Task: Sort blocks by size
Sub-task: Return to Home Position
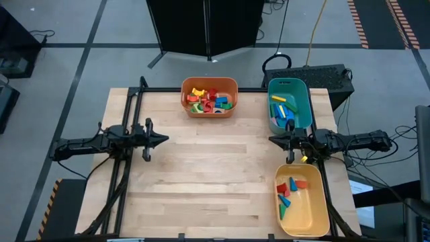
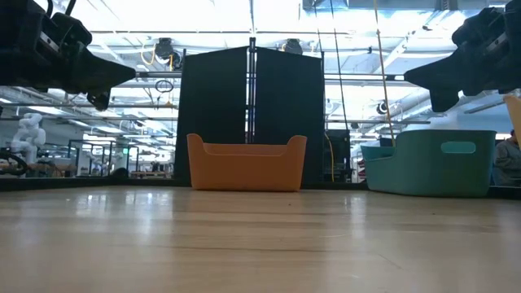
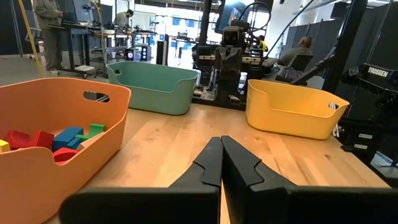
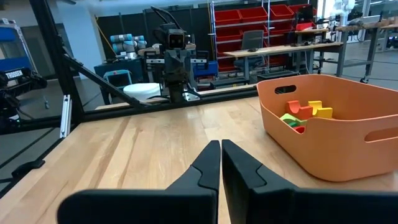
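Several small coloured blocks (image 1: 209, 99) lie in the orange bin (image 1: 209, 82) at the table's far middle. More blocks (image 1: 283, 110) lie in the teal bin (image 1: 289, 86) at the far right, and others (image 1: 291, 190) in the yellow bin (image 1: 302, 215) at the near right. My left gripper (image 1: 165, 140) is shut and empty above the table's left side. My right gripper (image 1: 271, 140) is shut and empty near the right edge, between the teal and yellow bins. Both hang above the table in the low view.
The bare wooden table (image 1: 215, 181) lies between the two grippers. A dark panel (image 2: 251, 114) stands behind the orange bin (image 2: 247, 163). People sit and stand in the room beyond the table (image 3: 301, 50).
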